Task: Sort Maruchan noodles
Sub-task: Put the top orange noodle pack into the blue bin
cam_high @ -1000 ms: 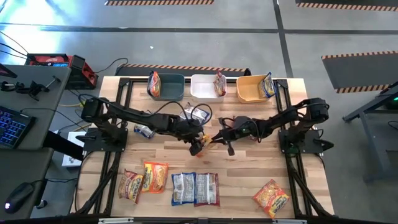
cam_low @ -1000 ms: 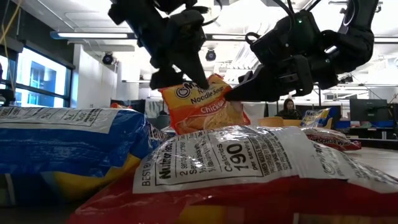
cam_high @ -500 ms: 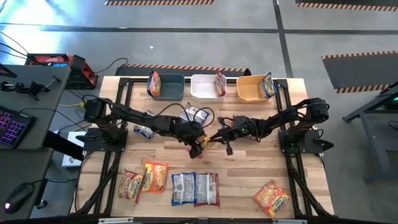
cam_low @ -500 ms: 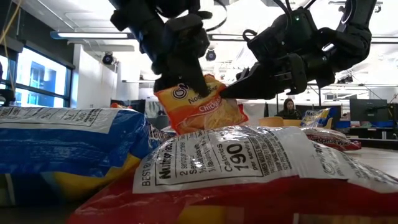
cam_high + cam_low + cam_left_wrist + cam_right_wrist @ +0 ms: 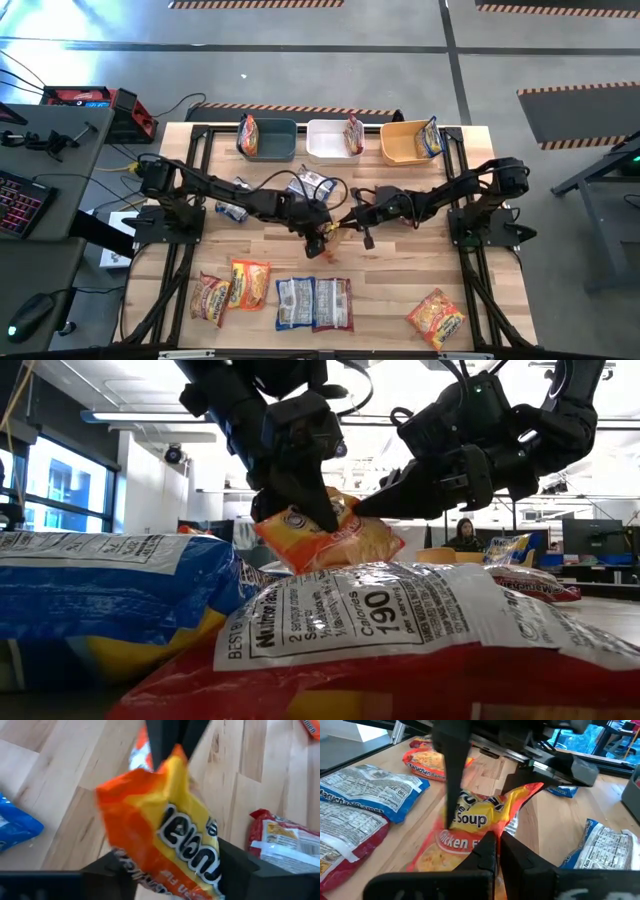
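High view: orange-and-yellow crinkly plastic chicken ramen packet (image 5: 325,234) held above mid-surface, between left hand (image 5: 318,238) and right hand (image 5: 347,222), with light wooden surface (image 5: 400,270) below. Compared with a second ago, left hand drawn in closer over the packet.

Low view: packet (image 5: 325,542) off the surface, pinched at its right corner by right hand (image 5: 368,507), clenched tight on the film. Left hand (image 5: 300,510) straddling the packet's left upper edge, fingers narrowing but not plainly gripping yet. Versus a second ago, packet tipped flatter and sitting lower.

Left wrist view: packet (image 5: 165,837) filling the gap between the left hand's dark fingers (image 5: 235,865), crumpled and bowed. Red-and-white flat ramen packet (image 5: 282,842) lying on the surface nearby.

Right wrist view: packet (image 5: 470,827) caught by its corner seam in the shut right hand (image 5: 498,842).

Handling, as a judgement: light, film slippery and yielding, noodle block inside brittle. Best taken across the stiff block or by a crimped seam, with modest squeeze.
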